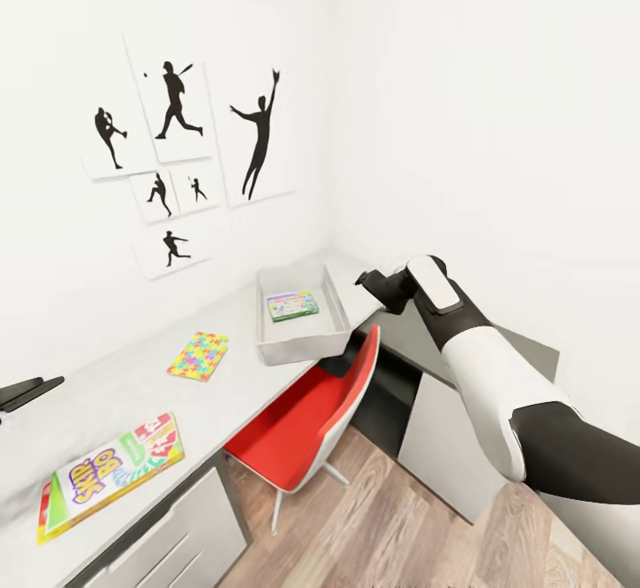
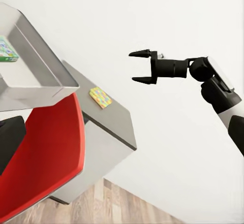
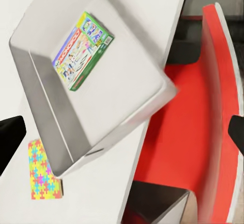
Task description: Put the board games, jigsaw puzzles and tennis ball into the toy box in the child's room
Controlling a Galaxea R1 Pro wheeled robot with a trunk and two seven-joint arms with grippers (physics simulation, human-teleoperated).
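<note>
The right gripper [image 1: 363, 280] is up in the air with its two fingers apart and nothing between them; the left wrist view [image 2: 142, 66] shows this well. Just below it and a little toward the robot's left is the toy box [image 1: 267, 343], which sits at the edge of the table [image 1: 116, 374]. A pale and green board game [image 1: 293, 305] already lies flat inside the box. The next toy could be the jigsaw puzzle [image 1: 198, 355], lying flat on the table on the far side of the box from this hand. Its long side points toward the wall. A second small puzzle [image 2: 100, 97] lies on the lower grey desk [image 2: 109, 120], close under the right hand. The Skip-Bo game [image 1: 111, 472] is much farther off, near the front edge of the table, closer to the left gripper [image 1: 31, 390]. I cannot tell if that one is open or closed. The red chair [image 1: 307, 419] is tucked under the table edge by the box, so there is free room above the table but less down low.
</note>
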